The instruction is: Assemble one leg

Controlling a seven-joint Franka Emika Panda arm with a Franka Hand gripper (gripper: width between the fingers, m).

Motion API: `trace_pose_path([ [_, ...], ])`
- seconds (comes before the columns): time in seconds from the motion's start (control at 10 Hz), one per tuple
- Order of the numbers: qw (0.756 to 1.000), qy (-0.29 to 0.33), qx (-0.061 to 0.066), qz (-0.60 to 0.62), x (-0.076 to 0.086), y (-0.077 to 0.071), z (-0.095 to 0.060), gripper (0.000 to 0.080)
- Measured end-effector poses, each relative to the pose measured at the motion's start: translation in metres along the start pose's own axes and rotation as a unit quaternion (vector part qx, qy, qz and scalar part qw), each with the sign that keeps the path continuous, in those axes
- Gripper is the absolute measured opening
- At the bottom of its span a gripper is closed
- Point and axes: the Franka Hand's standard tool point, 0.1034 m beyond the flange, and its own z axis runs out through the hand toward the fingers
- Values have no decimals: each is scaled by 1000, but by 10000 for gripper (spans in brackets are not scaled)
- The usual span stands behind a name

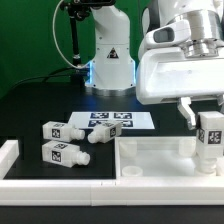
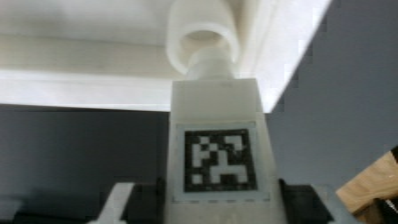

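My gripper [image 1: 211, 137] is shut on a white leg [image 1: 210, 140] with a black-and-white tag and holds it upright over the right part of the large white tray-like panel [image 1: 150, 160]. In the wrist view the leg [image 2: 217, 140] fills the middle, gripped between both fingers [image 2: 134, 205], and its round peg [image 2: 208, 50] points at the panel [image 2: 107, 50]. Two more legs [image 1: 62, 130] [image 1: 62, 153] lie on the black table at the exterior view's left, and another [image 1: 103, 133] lies on the marker board.
The marker board [image 1: 110, 120] lies flat behind the panel. The robot base [image 1: 110, 55] stands at the back. A white rail [image 1: 10, 155] runs along the exterior view's left and front edges.
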Motion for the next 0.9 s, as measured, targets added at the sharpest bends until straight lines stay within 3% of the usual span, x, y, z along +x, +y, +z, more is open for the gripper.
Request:
trace_pose_path([
  [0.4,1000,-8,-1,-3,-9,-1,8,287],
  [0.9,1000,10,-2,-1,0,0,13,287],
])
